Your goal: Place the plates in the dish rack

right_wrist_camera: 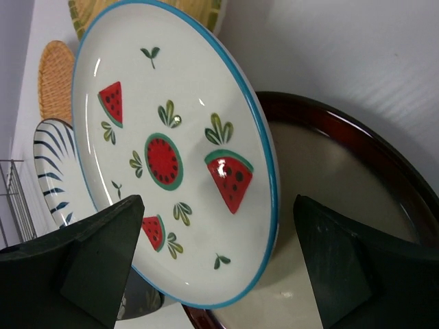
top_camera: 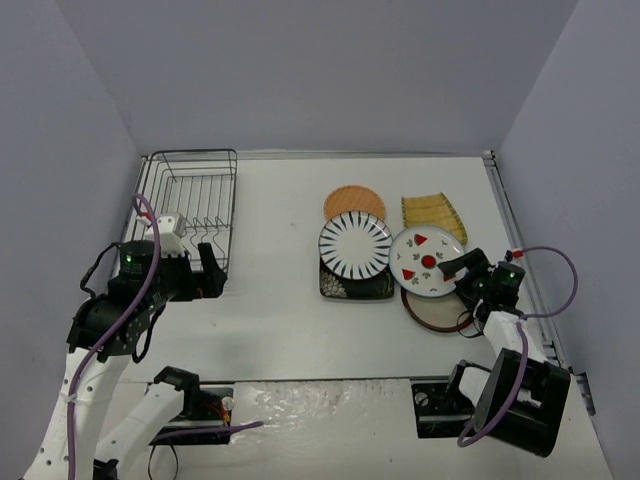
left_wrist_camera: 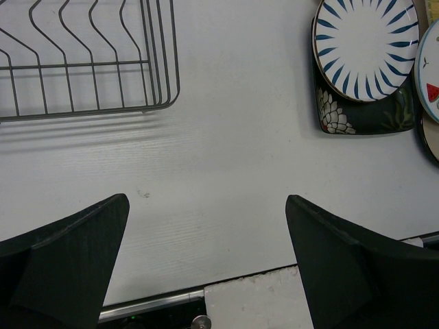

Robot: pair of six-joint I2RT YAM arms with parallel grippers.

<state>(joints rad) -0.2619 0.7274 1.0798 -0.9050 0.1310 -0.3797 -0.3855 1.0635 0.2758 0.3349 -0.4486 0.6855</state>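
Two arms at the near edge, neither holding anything. The left gripper (top_camera: 207, 268) has its jaws spread full with nothing between them, and it hangs over bare table (top_camera: 290, 330) just by the near right corner of the dish rack (top_camera: 190, 153). The right gripper (top_camera: 457, 268) also has its jaws wide apart. In the wrist view its fingers (right_wrist_camera: 89, 253) sit either side of the near rim of the watermelon plate (right_wrist_camera: 171, 151); we can't tell if a pad touches it, and nothing is clamped.

That plate sits tilted, lapping over the red-rimmed cream plate (right_wrist_camera: 343, 178) below it. Left of it, the black-striped white plate (top_camera: 355, 244) lies on the dark square plate (top_camera: 345, 287). Beyond are the orange round plate (top_camera: 354, 203) and the yellow-green oblong plate (top_camera: 433, 213). All six are on the right half, well apart from the rack at far left, and we see no plate in the rack.

Risks, as we judge them:
- A pinch on a thin glazed rim could slip
- A tilted plate may skid off the cream one or drag it
- Lifting could clip the striped neighbour just beside it
- The carry across to the rack is long, so a weak grip could drop the plate
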